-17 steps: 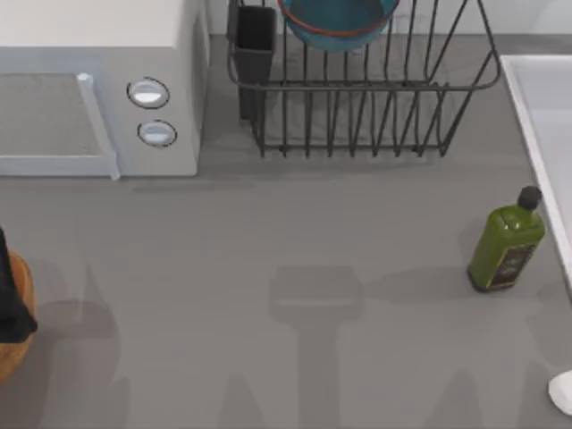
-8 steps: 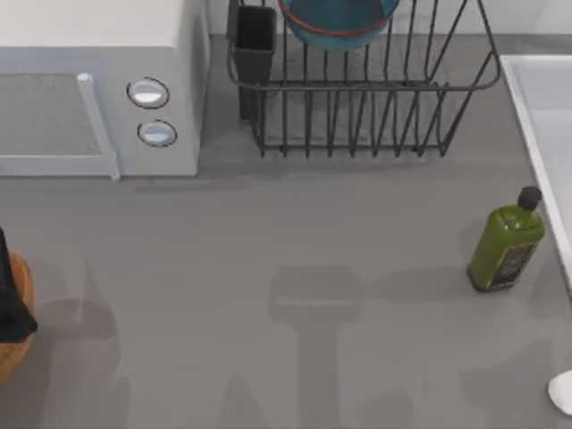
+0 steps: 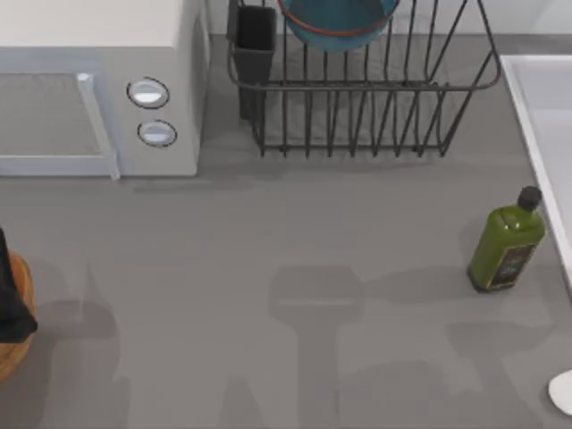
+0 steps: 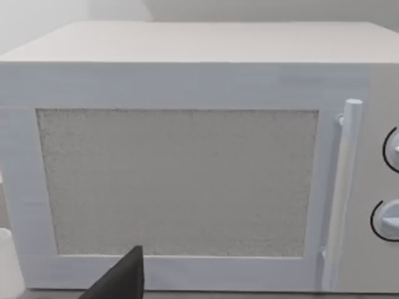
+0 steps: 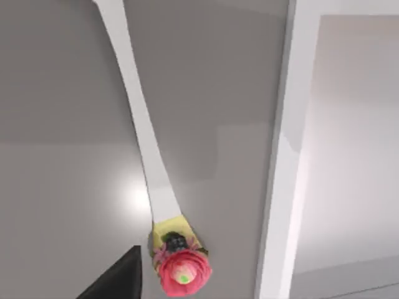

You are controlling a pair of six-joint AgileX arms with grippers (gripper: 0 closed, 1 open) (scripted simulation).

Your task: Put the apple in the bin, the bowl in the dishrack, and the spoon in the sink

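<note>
Honestly, the spoon is the thing to worry about. It lies flat on the grey table just beside the sink's raised white rim, long white handle running alongside it, and the end has a little pink flower decoration. From the top view only a rounded white bit shows at the table's right edge, below the green oil bottle.

What could go wrong, I'd guess: the handle is thin and lies flush on the surface, so a pinch could skate off it or flick it away. And since it sits so close to the rim, a finger coming down on that side might clip the rim instead.

A dark finger of the right gripper shows near the flower end, not touching the spoon as far as I can see. Can't tell whether that gripper is wide or narrow.

The bowl already sits in the dishrack. The left arm hangs over the bin at the table's left edge, its wrist camera facing the microwave; a dark finger shows there, spread unclear.
</note>
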